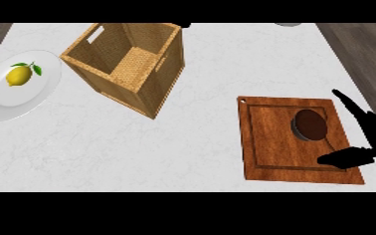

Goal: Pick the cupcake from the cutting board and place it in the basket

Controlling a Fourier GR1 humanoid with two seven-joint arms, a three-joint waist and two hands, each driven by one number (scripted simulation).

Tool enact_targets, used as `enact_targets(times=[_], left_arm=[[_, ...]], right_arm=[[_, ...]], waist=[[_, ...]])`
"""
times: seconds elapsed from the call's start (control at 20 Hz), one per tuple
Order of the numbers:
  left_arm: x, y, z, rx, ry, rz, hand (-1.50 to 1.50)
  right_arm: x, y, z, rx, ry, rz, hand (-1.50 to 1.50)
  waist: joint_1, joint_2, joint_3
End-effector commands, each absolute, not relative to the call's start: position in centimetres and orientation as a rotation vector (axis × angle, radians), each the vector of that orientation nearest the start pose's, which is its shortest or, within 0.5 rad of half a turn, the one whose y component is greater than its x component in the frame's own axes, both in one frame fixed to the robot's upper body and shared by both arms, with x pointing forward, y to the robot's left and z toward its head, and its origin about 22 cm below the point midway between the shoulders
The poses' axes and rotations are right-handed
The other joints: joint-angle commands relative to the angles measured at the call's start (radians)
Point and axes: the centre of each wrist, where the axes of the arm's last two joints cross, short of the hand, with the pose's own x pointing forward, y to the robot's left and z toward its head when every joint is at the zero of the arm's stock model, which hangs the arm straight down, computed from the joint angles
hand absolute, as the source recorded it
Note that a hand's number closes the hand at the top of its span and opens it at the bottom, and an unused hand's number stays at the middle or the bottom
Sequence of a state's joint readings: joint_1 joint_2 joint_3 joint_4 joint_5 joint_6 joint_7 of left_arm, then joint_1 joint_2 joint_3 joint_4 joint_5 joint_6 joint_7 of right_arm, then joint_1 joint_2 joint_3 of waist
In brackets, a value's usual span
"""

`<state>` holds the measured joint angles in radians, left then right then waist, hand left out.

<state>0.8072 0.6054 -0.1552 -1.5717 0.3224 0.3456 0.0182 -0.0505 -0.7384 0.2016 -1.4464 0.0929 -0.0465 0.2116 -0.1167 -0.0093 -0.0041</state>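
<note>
A dark brown cupcake stands on the wooden cutting board at the right. My right hand comes in from the right edge, open, with straight fingers behind the cupcake and the thumb in front of it, apart from it. The wicker basket with cut-out handles stands at the upper left of the counter and holds nothing that I can see. My left hand is out of sight.
A white plate with a lemon lies at the left edge. A grey object peeks in at the top edge. Bare white counter lies between basket and board.
</note>
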Motion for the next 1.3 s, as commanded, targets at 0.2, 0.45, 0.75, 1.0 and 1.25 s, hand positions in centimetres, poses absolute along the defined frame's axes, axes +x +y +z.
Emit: enact_targets(times=[0.2,0.45,0.75,1.0,1.25], left_arm=[[11.7,34.4,0.4,0.412,-1.342,0.046,0.0],[11.9,34.6,0.2,0.416,-1.348,0.04,0.0],[12.2,34.4,0.2,0.399,-1.362,0.04,0.0],[12.6,35.0,0.6,0.419,-1.378,0.032,0.0],[12.5,34.1,-0.1,0.377,-1.369,0.037,0.0]], right_arm=[[25.2,-35.4,3.5,-0.636,-1.139,0.667,-1.5],[25.0,-35.1,2.3,-0.646,-1.101,0.685,-1.5],[25.0,-34.7,1.3,-0.619,-1.075,0.719,-1.5],[24.4,-33.7,0.2,-0.577,-1.05,0.873,1.5],[24.7,-32.7,-0.5,-0.528,-1.095,0.826,1.5]], waist=[[-0.017,-0.002,0.002],[-0.013,0.002,0.003],[-0.008,0.005,0.004],[0.0,0.004,0.004],[-0.009,0.002,0.005]])
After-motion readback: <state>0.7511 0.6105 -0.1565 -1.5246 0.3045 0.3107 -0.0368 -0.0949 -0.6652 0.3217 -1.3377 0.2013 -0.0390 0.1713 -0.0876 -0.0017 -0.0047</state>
